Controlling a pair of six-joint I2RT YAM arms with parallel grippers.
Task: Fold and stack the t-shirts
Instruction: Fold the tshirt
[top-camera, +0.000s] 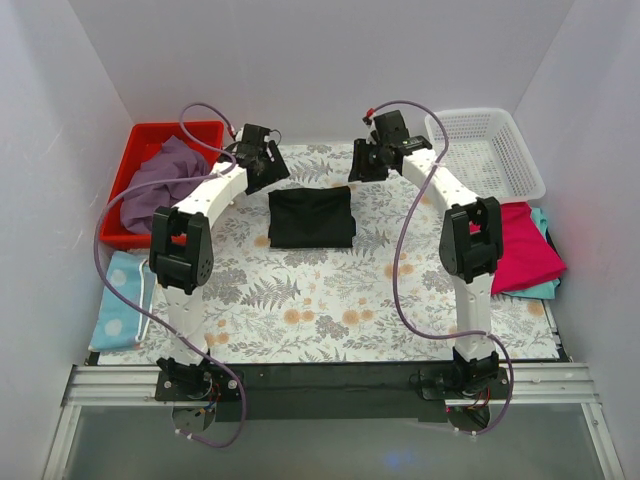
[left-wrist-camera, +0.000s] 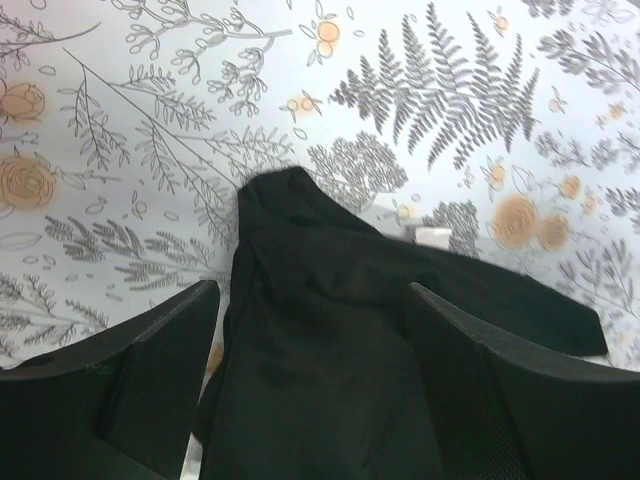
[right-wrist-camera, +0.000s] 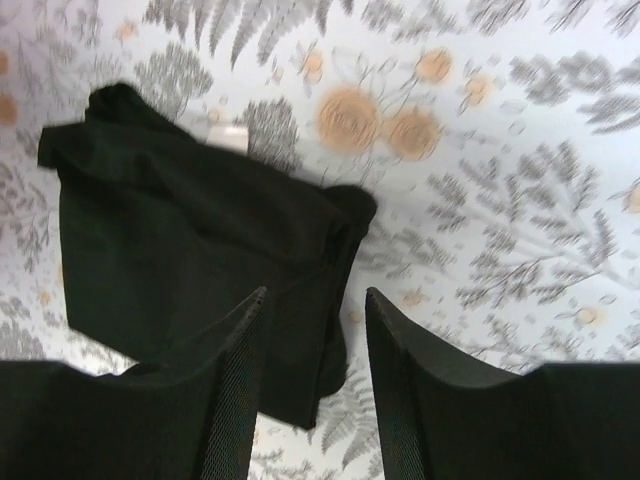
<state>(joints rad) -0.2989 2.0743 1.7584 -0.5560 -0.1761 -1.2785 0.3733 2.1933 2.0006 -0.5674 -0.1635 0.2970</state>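
A black t-shirt (top-camera: 311, 217) lies folded into a rough rectangle on the flowered tablecloth (top-camera: 330, 300), in the middle toward the back. My left gripper (top-camera: 274, 172) hovers at its far left corner. In the left wrist view the left gripper (left-wrist-camera: 312, 288) stands wide open over the black t-shirt (left-wrist-camera: 330, 330), holding nothing. My right gripper (top-camera: 360, 170) hangs at the far right corner. In the right wrist view the right gripper (right-wrist-camera: 316, 292) is open over the right edge of the shirt (right-wrist-camera: 190, 250). A purple t-shirt (top-camera: 165, 180) fills the red bin (top-camera: 150, 135). Magenta (top-camera: 525, 250) and teal (top-camera: 545, 290) t-shirts lie stacked at the right.
A white mesh basket (top-camera: 500, 128) stands at the back right. A light blue dotted cloth (top-camera: 118, 305) lies off the left edge of the tablecloth. White walls close in the back and both sides.
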